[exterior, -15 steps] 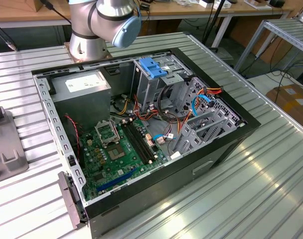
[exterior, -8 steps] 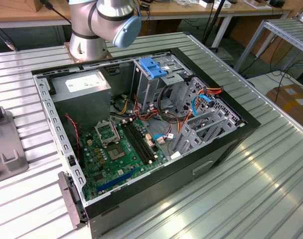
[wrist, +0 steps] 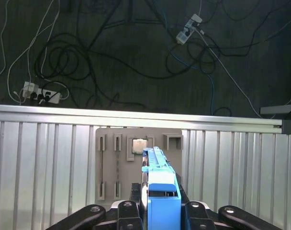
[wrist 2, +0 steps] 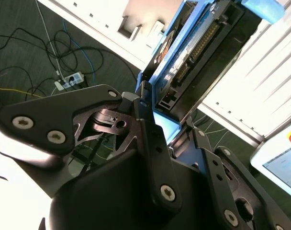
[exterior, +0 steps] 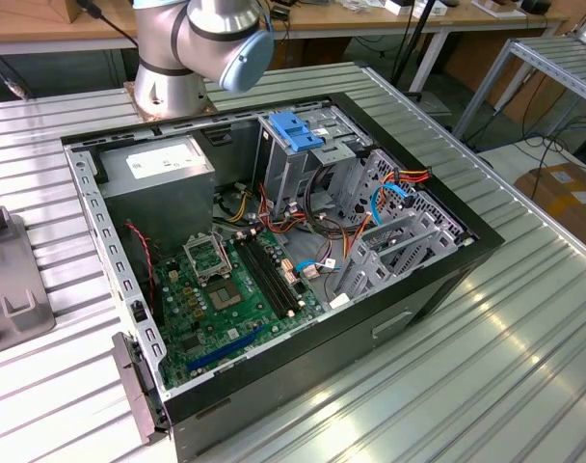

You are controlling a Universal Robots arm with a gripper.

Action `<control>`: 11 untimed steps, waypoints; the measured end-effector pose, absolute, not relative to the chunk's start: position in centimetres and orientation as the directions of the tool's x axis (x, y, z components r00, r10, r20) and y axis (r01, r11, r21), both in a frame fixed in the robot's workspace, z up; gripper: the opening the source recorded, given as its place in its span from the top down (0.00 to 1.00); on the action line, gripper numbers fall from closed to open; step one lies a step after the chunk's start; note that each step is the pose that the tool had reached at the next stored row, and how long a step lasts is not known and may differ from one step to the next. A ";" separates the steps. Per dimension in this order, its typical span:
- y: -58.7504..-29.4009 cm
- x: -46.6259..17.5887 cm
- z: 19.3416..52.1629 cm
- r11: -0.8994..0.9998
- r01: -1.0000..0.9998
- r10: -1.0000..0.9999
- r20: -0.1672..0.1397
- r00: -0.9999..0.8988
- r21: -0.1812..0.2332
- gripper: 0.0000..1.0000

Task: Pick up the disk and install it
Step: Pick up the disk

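Blue-framed disk (wrist: 161, 194) sits edge-on in the gripper (wrist: 160, 213), and the dark fingers (wrist 2: 148, 129) press on it from both sides, so the claw is clamped tight on the disk. In the second wrist view the disk sticks out well past the fingers, with its connector pins and a shiny metal face showing. Behind it in the first wrist view is the ribbed metal table (wrist: 40, 158) with a grey tray (wrist: 109, 163) holding a small square chip (wrist: 137, 145), and beyond the table edge a dark floor with tangled cables (wrist: 64, 62). The exterior view has the open PC case (exterior: 274, 386) lying on the table, motherboard (exterior: 226, 289) exposed, a blue bracket (exterior: 295, 130) atop the drive cage, and the arm base (exterior: 173, 58) just behind the case.
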State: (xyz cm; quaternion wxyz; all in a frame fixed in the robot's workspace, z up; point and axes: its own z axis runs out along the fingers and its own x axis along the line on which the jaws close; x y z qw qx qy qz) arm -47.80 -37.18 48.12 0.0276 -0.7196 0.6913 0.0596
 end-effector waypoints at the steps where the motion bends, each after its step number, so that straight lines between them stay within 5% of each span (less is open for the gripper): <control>1: -37.3 -47.8 48.1 -0.043 -0.998 -0.992 -0.124 0.037 0.043 0.63; 11: -38.6 -47.8 48.1 -0.043 -0.998 -0.992 -0.124 0.037 0.043 0.63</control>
